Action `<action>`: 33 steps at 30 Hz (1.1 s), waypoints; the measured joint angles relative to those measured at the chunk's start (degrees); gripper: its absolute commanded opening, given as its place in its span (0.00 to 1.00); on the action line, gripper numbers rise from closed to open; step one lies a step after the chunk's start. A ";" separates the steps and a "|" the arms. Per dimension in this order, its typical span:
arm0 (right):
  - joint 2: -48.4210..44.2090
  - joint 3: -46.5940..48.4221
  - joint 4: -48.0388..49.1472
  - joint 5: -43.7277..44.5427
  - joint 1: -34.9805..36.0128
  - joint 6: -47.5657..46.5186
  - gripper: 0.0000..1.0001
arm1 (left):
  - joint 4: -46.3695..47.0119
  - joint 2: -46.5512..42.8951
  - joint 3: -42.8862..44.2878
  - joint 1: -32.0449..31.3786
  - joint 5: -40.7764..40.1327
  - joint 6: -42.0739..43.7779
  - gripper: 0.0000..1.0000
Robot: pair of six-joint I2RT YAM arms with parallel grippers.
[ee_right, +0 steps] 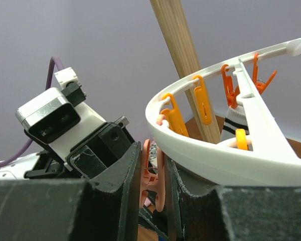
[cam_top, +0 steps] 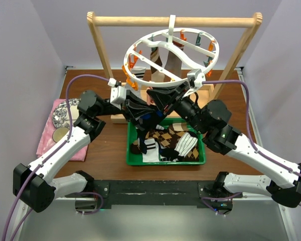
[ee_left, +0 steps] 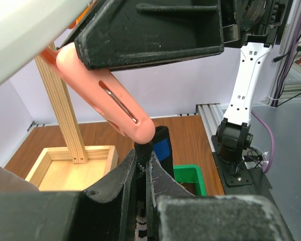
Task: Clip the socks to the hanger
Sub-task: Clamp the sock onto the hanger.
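Note:
The white ring hanger (cam_top: 173, 52) hangs by its hook from the wooden bar, and three socks (cam_top: 158, 63) are clipped to it. My left gripper (cam_top: 143, 111) is shut on the black-white-blue sock (ee_left: 163, 145) and holds its top edge up against the tip of a pink-orange peg (ee_left: 110, 98). My right gripper (cam_top: 160, 98) is shut on that peg (ee_right: 151, 175), just under the ring's near rim (ee_right: 226, 160). In the left wrist view my left gripper (ee_left: 143, 150) grips the sock tightly. In the right wrist view my right gripper (ee_right: 153, 155) squeezes the peg's handles.
A green tray (cam_top: 165, 161) under the grippers holds a striped sock (cam_top: 185, 145) and a brown argyle sock (cam_top: 165, 138). The wooden frame (cam_top: 103, 60) stands behind it. A pink cloth (cam_top: 52, 138) with round items lies at the left.

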 measured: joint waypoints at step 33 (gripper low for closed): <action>-0.35 0.00 -1.16 -1.25 -0.74 -1.31 0.00 | -0.50 -0.02 2.05 0.70 0.59 0.44 0.00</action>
